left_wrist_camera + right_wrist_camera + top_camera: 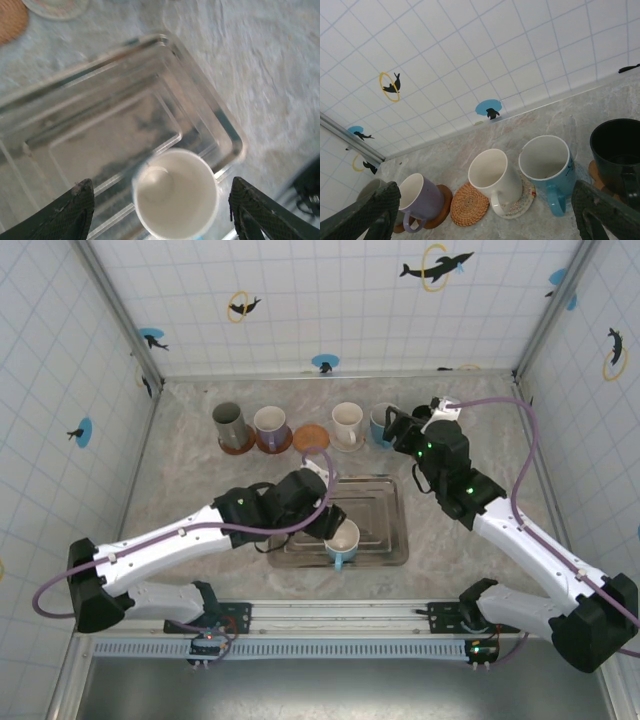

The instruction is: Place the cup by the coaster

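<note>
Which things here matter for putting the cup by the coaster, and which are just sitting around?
For the job:
- blue cup standing in the tray
- woven coaster, bare, in the back row

Just lying about:
- metal tray
- grey cup, purple cup and white cup, each on its own coaster
- second blue cup
- black cup

— What is seen at the middle of the table [200, 490]?
— A metal tray [380, 515] is laid there. A cup [341, 542], blue outside and white inside, is stood upright at its near edge.
— Is that cup held?
— The left gripper [330, 528] is poised just over it; contact cannot be told.
— And along the back?
— A row is set out: a grey cup [229, 425], a purple cup [270, 427], a bare woven coaster [311, 437], a white cup [347, 424], then a blue cup [380, 426] partly hidden by the right gripper [392, 430].
</note>
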You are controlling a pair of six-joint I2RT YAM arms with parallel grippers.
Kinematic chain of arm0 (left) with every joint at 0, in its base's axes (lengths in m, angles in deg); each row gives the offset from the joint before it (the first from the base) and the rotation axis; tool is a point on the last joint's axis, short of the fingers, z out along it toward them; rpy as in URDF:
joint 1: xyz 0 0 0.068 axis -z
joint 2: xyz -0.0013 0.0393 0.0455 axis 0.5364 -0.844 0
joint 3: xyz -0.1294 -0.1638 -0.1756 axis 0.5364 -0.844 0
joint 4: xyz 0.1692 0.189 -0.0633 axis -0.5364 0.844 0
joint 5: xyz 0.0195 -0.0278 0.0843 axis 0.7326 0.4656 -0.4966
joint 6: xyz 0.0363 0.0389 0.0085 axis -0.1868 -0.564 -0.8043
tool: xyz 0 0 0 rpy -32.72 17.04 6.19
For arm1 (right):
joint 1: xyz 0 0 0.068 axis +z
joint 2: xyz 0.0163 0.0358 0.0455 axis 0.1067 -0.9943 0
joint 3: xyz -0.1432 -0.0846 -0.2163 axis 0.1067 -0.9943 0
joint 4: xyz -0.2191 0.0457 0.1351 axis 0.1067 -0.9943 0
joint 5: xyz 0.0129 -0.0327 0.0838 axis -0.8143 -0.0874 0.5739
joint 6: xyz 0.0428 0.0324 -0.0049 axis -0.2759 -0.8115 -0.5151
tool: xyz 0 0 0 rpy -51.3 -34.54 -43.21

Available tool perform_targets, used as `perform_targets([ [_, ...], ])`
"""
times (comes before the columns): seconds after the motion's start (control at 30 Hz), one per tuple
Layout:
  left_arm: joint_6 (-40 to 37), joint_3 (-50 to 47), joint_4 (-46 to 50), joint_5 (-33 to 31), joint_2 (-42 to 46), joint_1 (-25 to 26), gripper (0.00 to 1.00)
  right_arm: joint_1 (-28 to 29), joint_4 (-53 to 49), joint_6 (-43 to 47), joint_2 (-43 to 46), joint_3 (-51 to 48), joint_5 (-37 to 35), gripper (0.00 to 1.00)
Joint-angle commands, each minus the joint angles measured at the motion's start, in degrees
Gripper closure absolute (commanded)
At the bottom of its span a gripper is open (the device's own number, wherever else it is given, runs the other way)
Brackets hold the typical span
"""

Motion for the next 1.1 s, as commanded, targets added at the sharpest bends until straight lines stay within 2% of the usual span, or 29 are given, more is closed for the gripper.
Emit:
perform_targets([
  [0.0, 4.91, -2.10, 5.03, -1.54, 0.68, 2.89, 0.27, -0.44, 2.57, -0.31, 0.04, -0.69, -0.73, 0.09],
  [0.17, 10.22, -5.80, 5.76, -1.88, 0.50, 6.66, 0.26, -0.52, 2.57, -0.38, 0.01, -0.73, -0.32, 0.09],
  [0.33, 12.34, -8.92, 1.93, -0.36, 0.26, 8.72, 0.26, -0.68, 2.37, -0.53, 0.34, -1.06, -0.43, 0.09],
  [0.77, 14.21, -13.49, -5.11, 1.26, -1.92, 9.82, 0.23, -0.77, 2.66, -0.83, -0.07, -1.10, -0.31, 0.08],
  [1.07, 13.86, -13.54, -7.33, 2.43, -6.95, 9.82, 0.24, -0.78, 2.75, -1.03, -0.88, -0.82, -0.01, 0.08],
])
